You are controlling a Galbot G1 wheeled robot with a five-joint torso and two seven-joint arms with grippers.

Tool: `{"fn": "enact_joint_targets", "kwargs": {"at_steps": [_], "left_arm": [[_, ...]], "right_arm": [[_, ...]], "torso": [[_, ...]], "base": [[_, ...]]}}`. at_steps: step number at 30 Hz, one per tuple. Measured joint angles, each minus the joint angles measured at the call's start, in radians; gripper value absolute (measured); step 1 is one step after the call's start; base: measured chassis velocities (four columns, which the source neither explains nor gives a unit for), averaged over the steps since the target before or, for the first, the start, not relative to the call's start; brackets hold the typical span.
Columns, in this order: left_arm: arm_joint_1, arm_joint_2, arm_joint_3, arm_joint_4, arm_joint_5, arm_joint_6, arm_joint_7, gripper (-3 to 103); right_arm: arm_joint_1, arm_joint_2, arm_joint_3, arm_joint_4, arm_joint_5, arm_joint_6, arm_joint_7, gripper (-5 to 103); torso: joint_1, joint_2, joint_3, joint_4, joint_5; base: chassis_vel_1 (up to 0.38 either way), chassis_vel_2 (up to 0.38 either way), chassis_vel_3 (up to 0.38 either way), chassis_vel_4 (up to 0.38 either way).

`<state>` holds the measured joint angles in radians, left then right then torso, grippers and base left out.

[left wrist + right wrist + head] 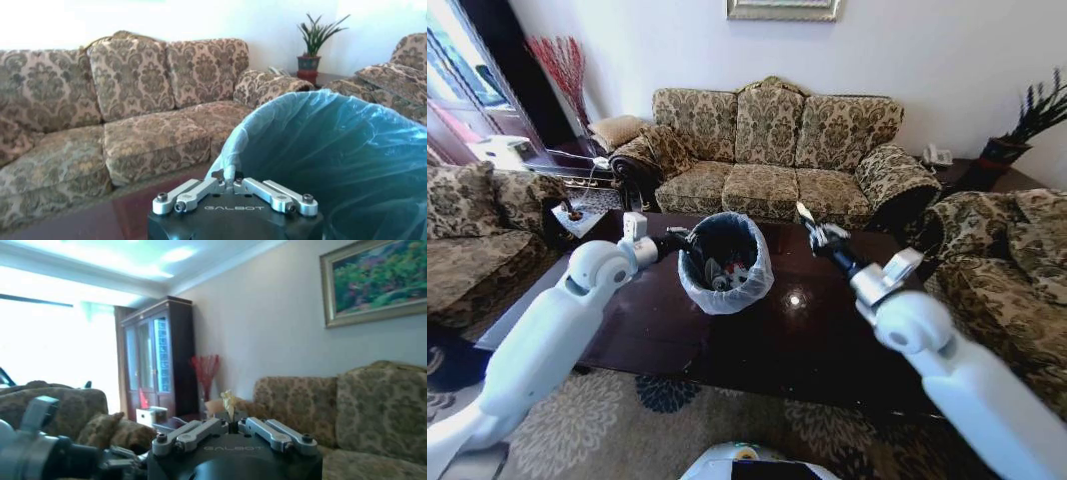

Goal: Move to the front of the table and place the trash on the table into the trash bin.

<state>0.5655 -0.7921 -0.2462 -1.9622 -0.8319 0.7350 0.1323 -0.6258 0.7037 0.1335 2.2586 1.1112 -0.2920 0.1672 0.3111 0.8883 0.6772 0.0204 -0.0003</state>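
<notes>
The trash bin (723, 262) stands on the dark wooden table (827, 335), lined with a whitish plastic bag (333, 165). Inside it lie pieces of trash (732, 274), among them something with red on it. My left gripper (681, 239) is at the bin's left rim, shut on the bag's edge (225, 167). My right gripper (805, 215) hovers above the table to the right of the bin, about level with its rim. It is shut on a small pale scrap (228, 402) that sticks up between the fingertips.
A patterned sofa (777, 150) runs along the table's far side, with armchairs at the left (477, 230) and right (1007, 260). A potted plant (1027, 125) stands on a side table at back right. A patterned rug (627, 420) lies in front.
</notes>
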Motion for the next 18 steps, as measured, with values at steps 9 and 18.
{"fn": "enact_joint_targets", "kwargs": {"at_steps": [9,18], "left_arm": [[-0.076,0.004,0.125,0.03,0.007,0.004,-0.018,0],[-0.089,-0.02,0.155,0.049,0.008,0.004,-0.02,0]], "right_arm": [[0.159,0.003,-0.217,-0.028,0.035,-0.023,0.007,0],[0.152,0.01,-0.325,-0.035,-0.044,-0.045,0.014,0]], "torso": [[0.0,0.0,0.0,-0.0001,0.0002],[0.0,0.0,0.0,-0.0002,0.0001]], "base": [[0.0,0.0,0.0,0.0],[0.0,0.0,0.0,0.0]]}}
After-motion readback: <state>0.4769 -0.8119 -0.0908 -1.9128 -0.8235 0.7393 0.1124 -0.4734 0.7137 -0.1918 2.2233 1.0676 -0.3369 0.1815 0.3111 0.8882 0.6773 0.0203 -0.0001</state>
